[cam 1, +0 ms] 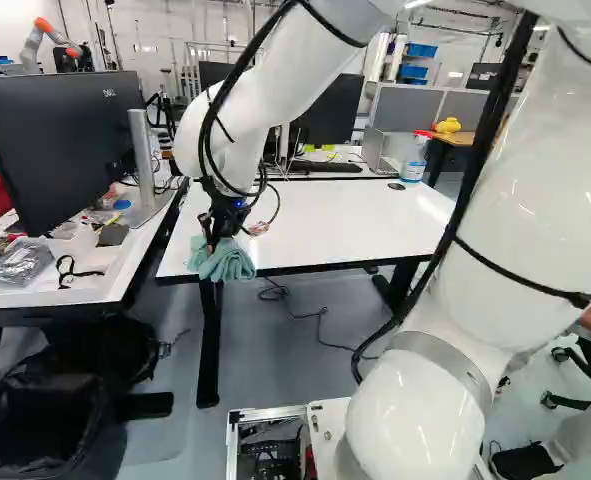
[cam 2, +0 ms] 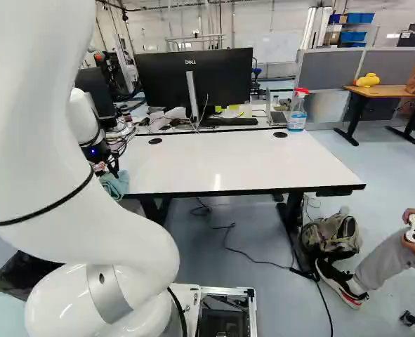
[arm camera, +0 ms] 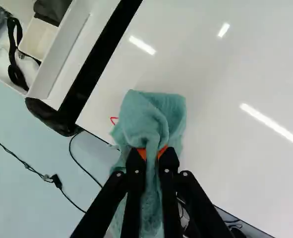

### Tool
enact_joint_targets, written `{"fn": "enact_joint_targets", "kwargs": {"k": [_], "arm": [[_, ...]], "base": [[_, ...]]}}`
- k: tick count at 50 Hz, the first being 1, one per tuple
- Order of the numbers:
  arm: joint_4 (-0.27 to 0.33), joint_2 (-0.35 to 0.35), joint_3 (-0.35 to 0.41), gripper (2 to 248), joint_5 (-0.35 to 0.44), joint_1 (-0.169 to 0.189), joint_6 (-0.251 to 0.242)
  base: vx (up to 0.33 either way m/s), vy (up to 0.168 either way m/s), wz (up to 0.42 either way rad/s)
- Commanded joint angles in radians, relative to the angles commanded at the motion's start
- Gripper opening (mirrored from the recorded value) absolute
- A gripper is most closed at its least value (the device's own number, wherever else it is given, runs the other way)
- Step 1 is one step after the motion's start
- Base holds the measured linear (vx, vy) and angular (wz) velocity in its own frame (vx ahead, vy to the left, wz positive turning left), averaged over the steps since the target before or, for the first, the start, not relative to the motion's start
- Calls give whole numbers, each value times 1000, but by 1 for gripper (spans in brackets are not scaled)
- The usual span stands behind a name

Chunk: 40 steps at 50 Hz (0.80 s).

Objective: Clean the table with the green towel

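Your arm (cam 1: 265, 90) reaches out over the table (cam 2: 228, 165) toward its near corner, at 8 o'clock from the table's middle in the left base view. At its end, your gripper (cam 1: 213, 240) is pinching a bunched fold of the towel (cam 1: 225, 262), with the 2 orange pads pressing it from both sides. Part of the towel lies on the tabletop; the rest hangs over the near edge. In the wrist view, take straight ahead of the fingertips as 12 o'clock: the towel spreads from about 11 to 1, with a small red mark (arm camera: 114, 120) just beside it at 10. Further out, also near 10, you see the neighbouring desk (cam 1: 125, 265), which carries a monitor (cam 1: 55, 150) and a plastic bag (cam 1: 17, 265). From the table's middle in the right base view, a spray bottle (cam 2: 296, 112) with a red top stands at 2 o'clock near the far edge. 2 dark discs sit in the tabletop, 1 (cam 2: 155, 140) between 9 and 10 o'clock, the other (cam 2: 280, 135) at 2. A backpack (cam 2: 333, 235) rests on the floor at 4 o'clock, near a table leg.
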<state>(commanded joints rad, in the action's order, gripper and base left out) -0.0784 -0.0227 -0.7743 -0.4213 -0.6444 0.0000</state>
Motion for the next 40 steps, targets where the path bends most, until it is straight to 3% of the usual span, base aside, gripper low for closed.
{"fn": "enact_joint_targets", "kwargs": {"k": [9, 40], "arm": [[0, -35, -8, 42, 0, 0, 0], [0, -35, -8, 42, 0, 0, 0]], "base": [[0, 0, 0], [0, 0, 0]]}}
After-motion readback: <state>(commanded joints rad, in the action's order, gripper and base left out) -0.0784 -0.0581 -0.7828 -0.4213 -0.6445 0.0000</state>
